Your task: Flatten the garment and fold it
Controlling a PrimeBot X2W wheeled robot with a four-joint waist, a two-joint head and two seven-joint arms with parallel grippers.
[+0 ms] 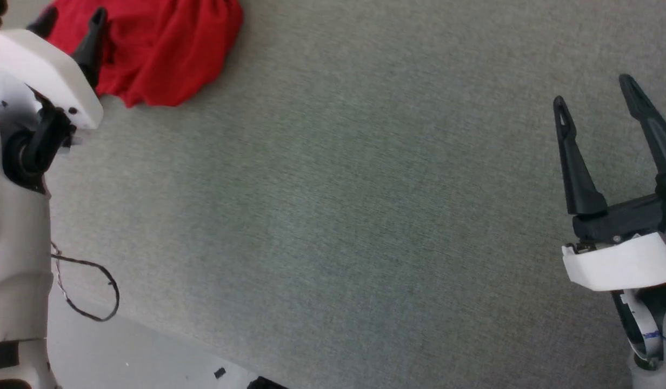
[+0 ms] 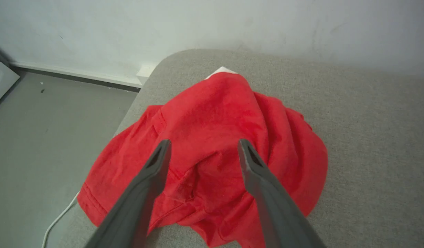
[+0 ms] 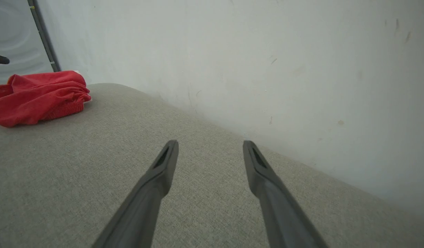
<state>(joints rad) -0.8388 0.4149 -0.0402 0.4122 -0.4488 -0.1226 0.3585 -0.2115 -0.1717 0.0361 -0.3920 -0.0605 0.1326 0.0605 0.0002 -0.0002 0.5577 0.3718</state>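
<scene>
The garment (image 1: 160,48) is a crumpled heap of bright red cloth at the far left corner of the grey fabric surface (image 1: 338,205). In the left wrist view the garment (image 2: 212,137) bunches up in a mound with a bit of white at its far edge. My left gripper (image 1: 71,21) hangs open just above the heap's near side, with red cloth seen between its fingers (image 2: 153,172) and nothing gripped. My right gripper (image 1: 595,92) stands open far to the right over bare fabric, well away from the garment (image 3: 40,96).
The grey surface ends in a rounded corner just beyond the garment, with floor (image 2: 43,137) and a white cable (image 2: 57,220) to its left. A pale wall (image 3: 250,62) runs along the far edge. A loose dark wire loop (image 1: 95,292) hangs by my left arm.
</scene>
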